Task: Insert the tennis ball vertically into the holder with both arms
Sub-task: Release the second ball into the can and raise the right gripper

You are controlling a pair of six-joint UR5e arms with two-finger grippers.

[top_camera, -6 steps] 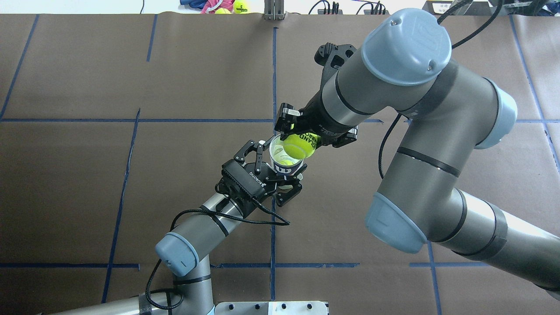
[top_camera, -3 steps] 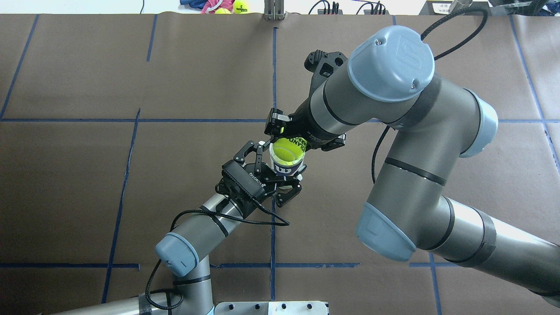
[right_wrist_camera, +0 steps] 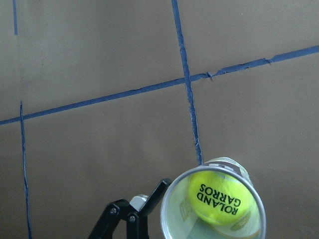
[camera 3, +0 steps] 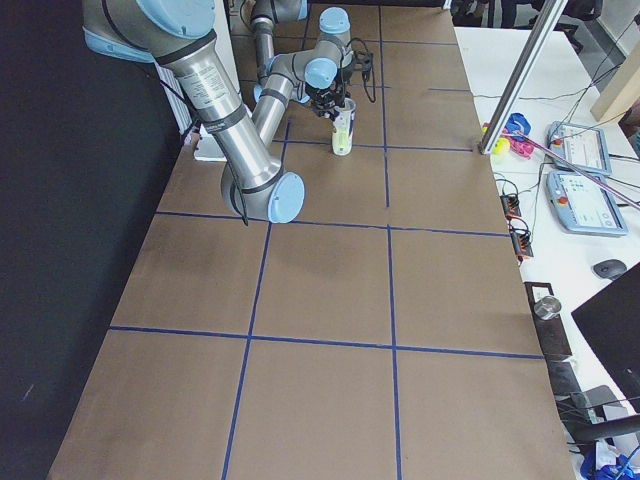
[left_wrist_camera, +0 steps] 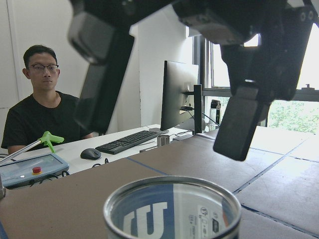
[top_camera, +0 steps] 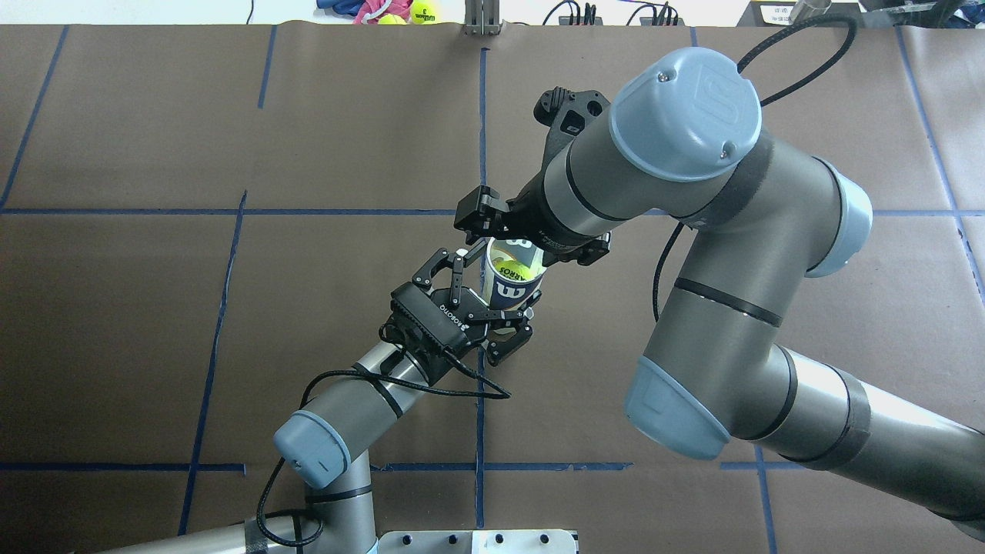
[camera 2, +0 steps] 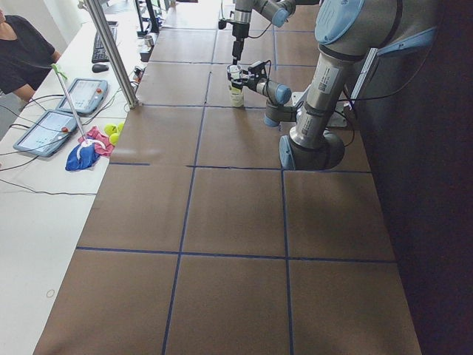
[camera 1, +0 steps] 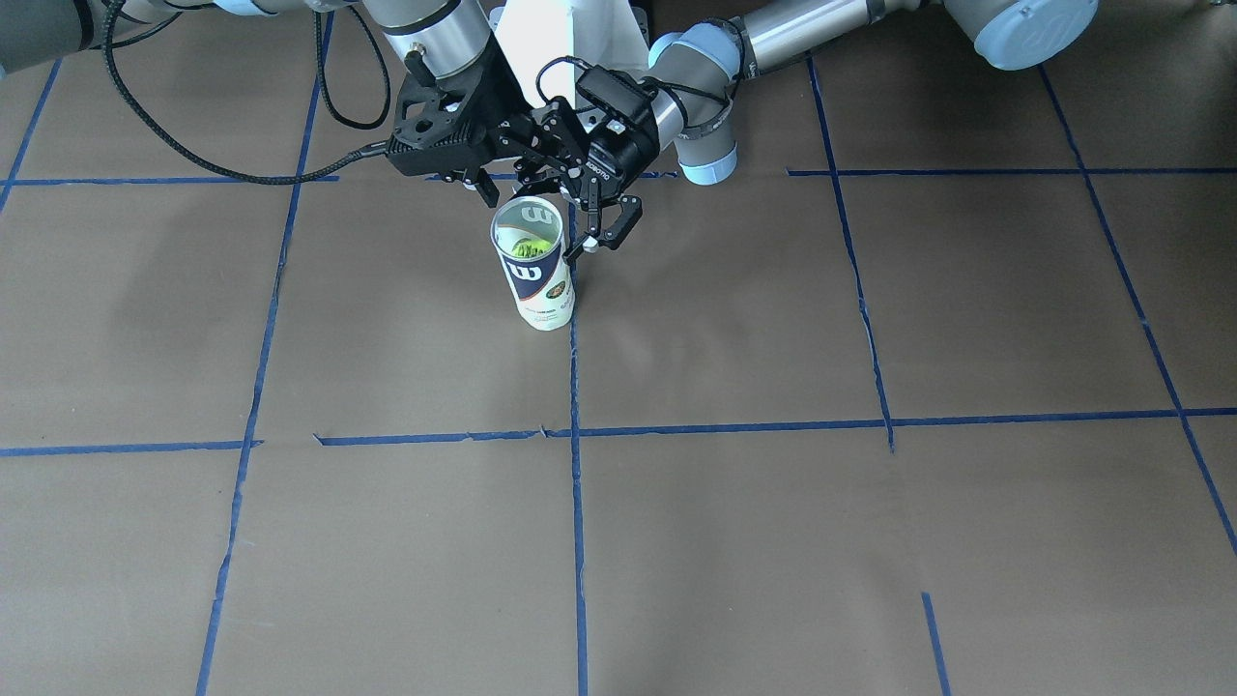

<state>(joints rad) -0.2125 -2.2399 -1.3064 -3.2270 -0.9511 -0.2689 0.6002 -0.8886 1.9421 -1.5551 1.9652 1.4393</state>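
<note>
The holder (top_camera: 509,292) stands upright on the brown table near the centre, and it also shows in the front view (camera 1: 538,285). The tennis ball (top_camera: 509,268) lies inside it, below the rim, lettering up in the right wrist view (right_wrist_camera: 219,196). My left gripper (top_camera: 497,286) is open around the holder's upper wall from the robot's side; one of its fingers (right_wrist_camera: 149,201) touches the can. My right gripper (top_camera: 529,235) hovers just above the rim, open and empty. Its spread fingers (left_wrist_camera: 244,124) show above the holder's rim (left_wrist_camera: 172,182).
Spare tennis balls (top_camera: 422,11) and a pink cloth lie past the table's far edge, beside a metal post (top_camera: 481,19). An operator (left_wrist_camera: 42,114) sits at the side desk with tablets (camera 2: 44,133) and a keyboard. Blue tape lines grid the table.
The right gripper carried the ball left over the can's mouth and opened. The ball dropped from above the rim to inside the can. The left gripper stayed put.
</note>
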